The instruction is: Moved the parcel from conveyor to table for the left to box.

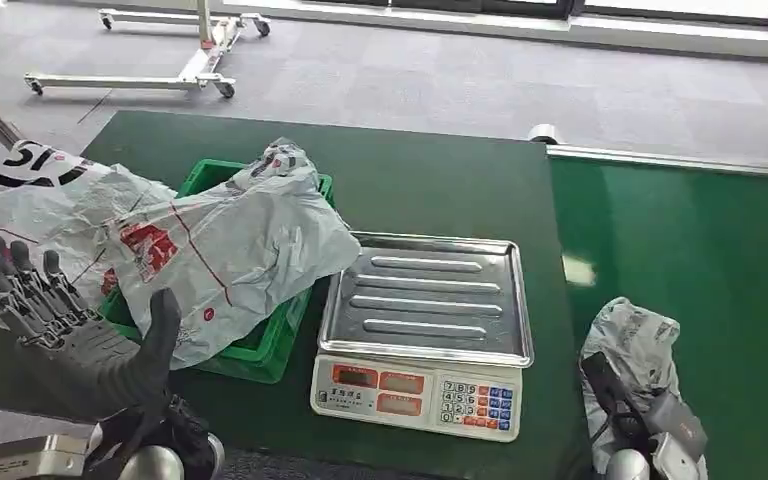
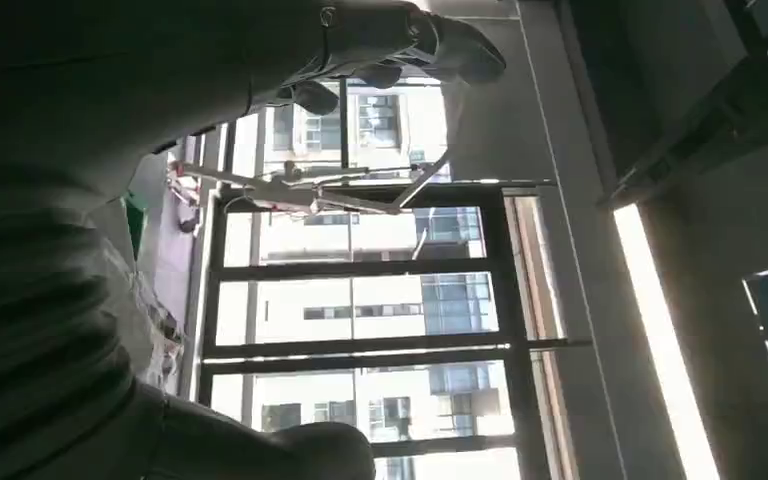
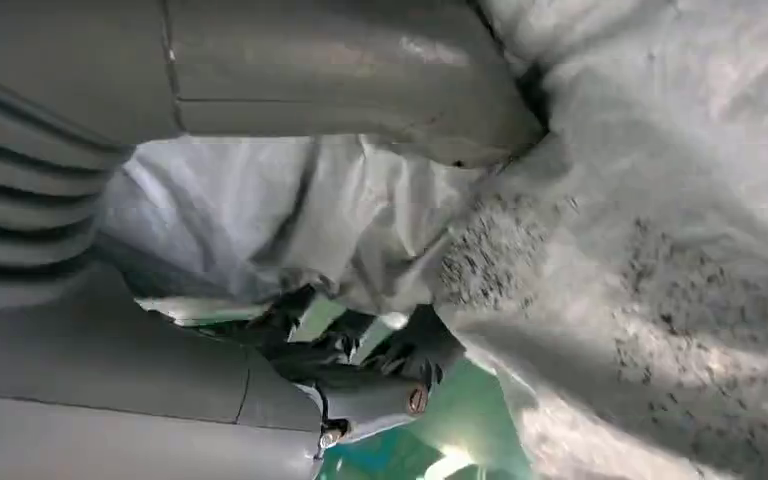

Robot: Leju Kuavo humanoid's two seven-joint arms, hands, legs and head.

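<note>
Grey parcel (image 1: 632,350) on conveyor (image 1: 720,260), gripped by right robot hand (image 1: 628,408); transfer to surface (image 1: 430,190) pending. Left robot hand (image 1: 70,325) spread, empty, near green box (image 1: 260,345).

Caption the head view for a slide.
Right hand grips a grey parcel on the conveyor; left hand open beside the crate.

Dark green table (image 1: 430,190): green crate (image 1: 265,350) at left, heaped with grey parcel bags (image 1: 230,250); electronic scale (image 1: 425,330) with steel pan just beside the crate; adjoining green conveyor (image 1: 700,250) at right, bearing one grey parcel (image 1: 632,350).
</note>
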